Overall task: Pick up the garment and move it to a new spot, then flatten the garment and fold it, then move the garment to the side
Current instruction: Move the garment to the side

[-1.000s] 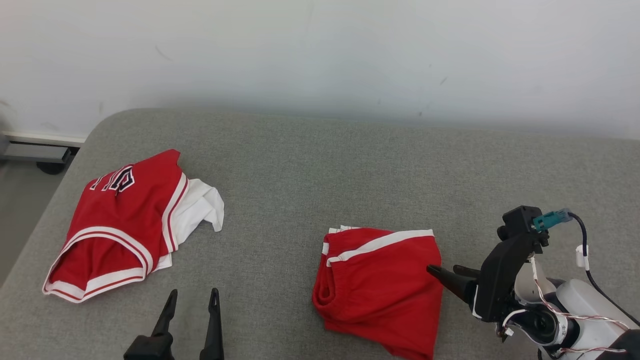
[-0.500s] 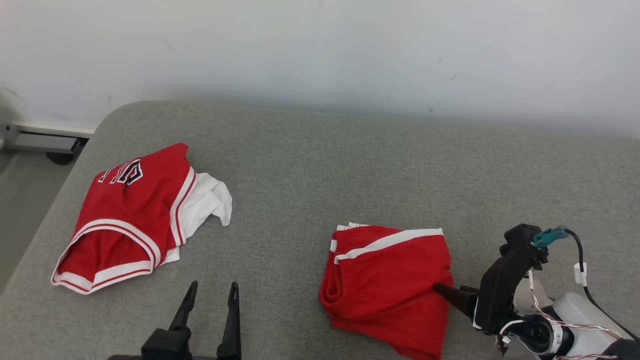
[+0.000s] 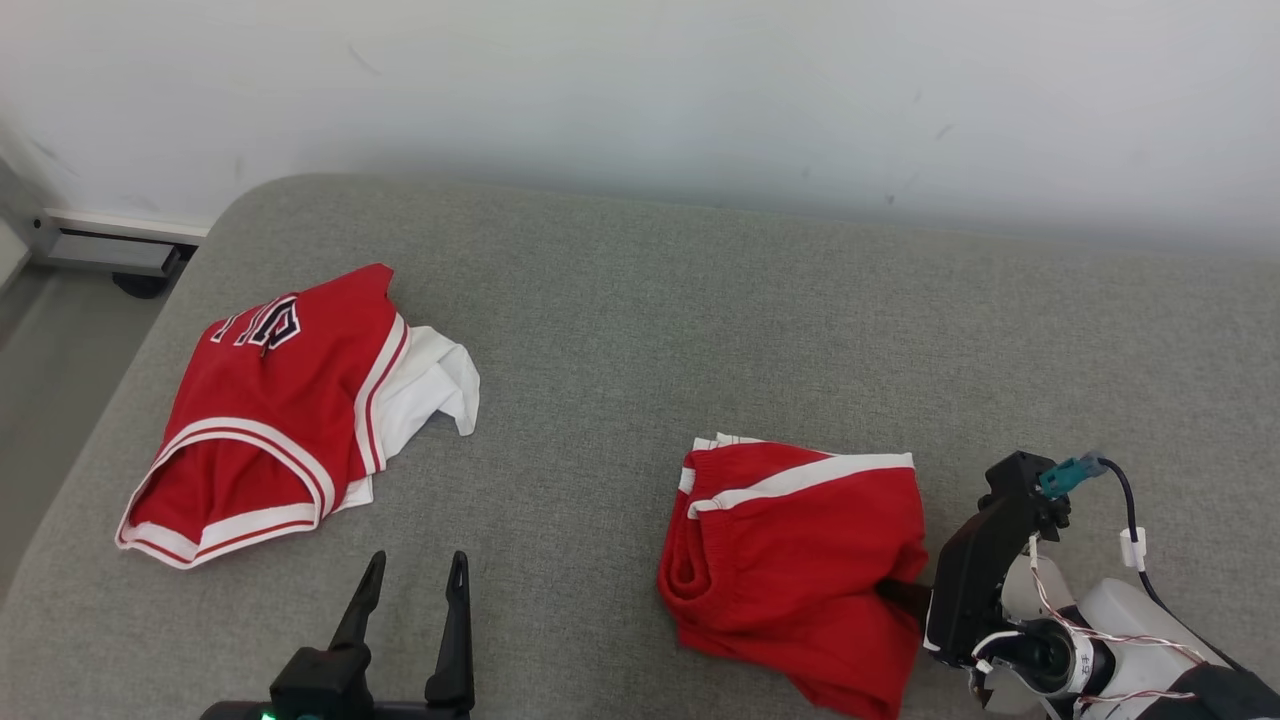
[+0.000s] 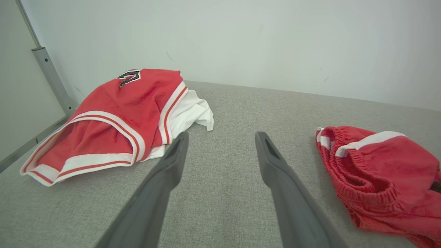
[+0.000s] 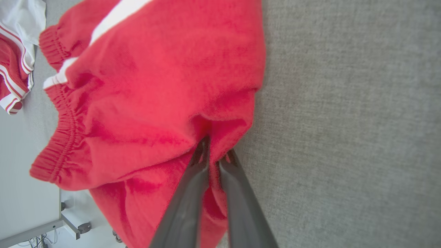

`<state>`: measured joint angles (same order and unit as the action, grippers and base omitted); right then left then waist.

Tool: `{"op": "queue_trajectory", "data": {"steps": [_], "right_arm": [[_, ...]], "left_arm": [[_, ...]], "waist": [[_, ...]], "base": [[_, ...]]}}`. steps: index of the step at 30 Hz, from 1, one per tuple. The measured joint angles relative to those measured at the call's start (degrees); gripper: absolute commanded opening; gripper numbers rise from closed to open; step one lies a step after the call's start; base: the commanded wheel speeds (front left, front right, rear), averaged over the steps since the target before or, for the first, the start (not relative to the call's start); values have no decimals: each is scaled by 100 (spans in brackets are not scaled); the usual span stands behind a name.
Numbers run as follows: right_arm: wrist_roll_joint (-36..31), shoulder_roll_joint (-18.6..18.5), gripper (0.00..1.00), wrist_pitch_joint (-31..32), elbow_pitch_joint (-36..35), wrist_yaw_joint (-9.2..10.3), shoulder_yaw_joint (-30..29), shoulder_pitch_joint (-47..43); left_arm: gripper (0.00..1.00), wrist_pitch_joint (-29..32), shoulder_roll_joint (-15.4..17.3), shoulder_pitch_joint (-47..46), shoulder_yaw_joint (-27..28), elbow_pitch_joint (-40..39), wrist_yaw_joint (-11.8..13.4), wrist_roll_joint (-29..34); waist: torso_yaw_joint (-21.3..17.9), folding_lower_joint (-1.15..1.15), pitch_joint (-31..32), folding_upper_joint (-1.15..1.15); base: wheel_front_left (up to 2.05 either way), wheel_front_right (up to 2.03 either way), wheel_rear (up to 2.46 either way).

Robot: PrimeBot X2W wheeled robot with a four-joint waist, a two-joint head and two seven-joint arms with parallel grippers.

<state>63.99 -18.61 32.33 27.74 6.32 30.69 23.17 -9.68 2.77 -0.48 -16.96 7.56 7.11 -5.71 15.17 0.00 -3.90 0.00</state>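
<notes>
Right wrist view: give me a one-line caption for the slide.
Right hand pinching the edge of the red shorts lying on the grey cushion.

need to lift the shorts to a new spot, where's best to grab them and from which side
The shorts by their right edge, coming in low from the robot's right: they lie folded, that edge faces open cushion, and the right gripper pinches it there.

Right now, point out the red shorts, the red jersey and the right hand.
red shorts (image 3: 800, 570), head view, middle of the red panel.
red jersey (image 3: 270, 390), head view, red body below the lettering.
right hand (image 5: 217, 147), right wrist view, midway between fingertips closed on the shorts' edge.
</notes>
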Motion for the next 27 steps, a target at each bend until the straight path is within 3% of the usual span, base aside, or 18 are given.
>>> {"op": "queue_trajectory", "data": {"steps": [8, 21, 27], "right_arm": [[4, -67, 0, 43, 138, -136, -76, 265], [-109, -801, 0, 120, 477, -308, -297, 886], [-168, -970, 0, 197, 606, -337, -307, 1134]], "left_arm": [[100, -45, -9, 2, 37, 44, 0, -38], [100, -52, -10, 23, 169, 37, 0, 22], [100, -52, -8, 29, 212, -81, 0, 73]], "waist": [[-146, 0, 1, 0], [-484, 0, 43, 0], [-664, 0, 19, 0]], "base": [[0, 0, 0], [0, 0, 0], [0, 0, 0]]}}
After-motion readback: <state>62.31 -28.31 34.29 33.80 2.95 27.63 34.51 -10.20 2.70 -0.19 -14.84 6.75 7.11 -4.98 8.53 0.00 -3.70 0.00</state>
